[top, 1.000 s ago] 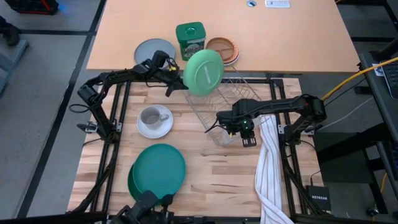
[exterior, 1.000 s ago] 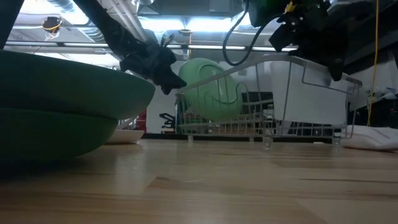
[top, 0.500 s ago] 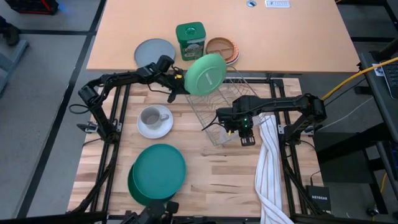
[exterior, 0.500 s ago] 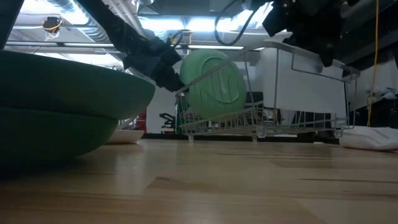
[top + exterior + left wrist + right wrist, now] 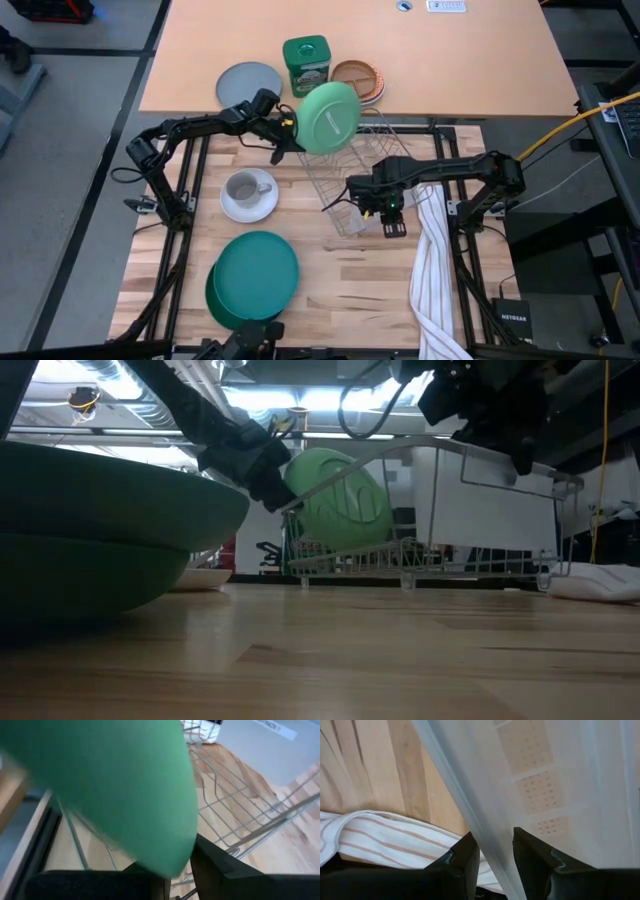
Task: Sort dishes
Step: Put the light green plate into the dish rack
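Note:
My left gripper (image 5: 288, 135) is shut on a light green plate (image 5: 328, 117), held on edge above the far left end of a wire dish rack (image 5: 372, 165). My right gripper (image 5: 358, 192) is shut on the rack's white see-through wall at its near side. A teal plate on a dark green one (image 5: 255, 275) lies at the near left. A grey mug (image 5: 243, 187) stands on a white saucer (image 5: 250, 205). My left gripper pinches the plate's rim (image 5: 170, 862) between its two fingers, coming slanted down from the table's left. The plate stands tilted on edge, lifted above the rack wires (image 5: 345, 560). My right gripper pinches the rack's white wall (image 5: 492, 852) between its two fingers (image 5: 535, 857). That end of the rack (image 5: 500, 470) is raised off the table.
A striped towel (image 5: 432, 270) lies along the right, beside the rack. On the far tan table stand a flat grey plate (image 5: 248, 82), a green tin (image 5: 305, 62) and a brown, orange-rimmed plate (image 5: 357, 78). Bare wood shows at the near middle.
My left gripper has gone a little toward the rack with the light green plate, which still stands against the rack's left end. My right gripper has shifted slightly toward the table's left with the rack's wall, and the rack has tilted a little.

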`<state>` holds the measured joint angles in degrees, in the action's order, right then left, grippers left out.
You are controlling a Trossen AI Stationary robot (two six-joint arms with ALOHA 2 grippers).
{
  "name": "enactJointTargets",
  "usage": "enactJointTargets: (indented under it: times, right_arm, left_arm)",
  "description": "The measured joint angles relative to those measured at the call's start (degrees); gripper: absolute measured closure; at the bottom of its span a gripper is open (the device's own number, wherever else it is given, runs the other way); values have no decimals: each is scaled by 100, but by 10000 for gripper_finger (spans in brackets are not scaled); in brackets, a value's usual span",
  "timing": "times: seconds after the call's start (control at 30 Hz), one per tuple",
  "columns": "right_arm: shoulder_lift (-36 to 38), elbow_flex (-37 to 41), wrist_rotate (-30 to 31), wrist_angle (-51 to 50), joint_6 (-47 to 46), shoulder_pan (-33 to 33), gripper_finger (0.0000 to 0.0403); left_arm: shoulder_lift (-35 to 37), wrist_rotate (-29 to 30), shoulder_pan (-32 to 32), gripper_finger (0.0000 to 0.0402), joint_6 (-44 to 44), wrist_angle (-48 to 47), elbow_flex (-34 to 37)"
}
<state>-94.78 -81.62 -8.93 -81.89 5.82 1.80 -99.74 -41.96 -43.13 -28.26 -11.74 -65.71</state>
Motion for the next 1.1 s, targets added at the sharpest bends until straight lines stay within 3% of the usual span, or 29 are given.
enactJointTargets:
  times: [0.13,0.47,0.77,1.1]
  right_arm:
    - [0,0,32,34,0,2,285]
    - [0,0,33,54,0,2,285]
    - [-2,0,100,174,2,13,285]
    - [-2,-2,76,131,0,9,285]
  left_arm:
    - [0,-6,4,312,365,-31,0]
    - [93,48,39,244,69,-336,-1]
    - [421,531,39,245,-495,-768,13]
    - [479,876,306,246,-521,-769,11]
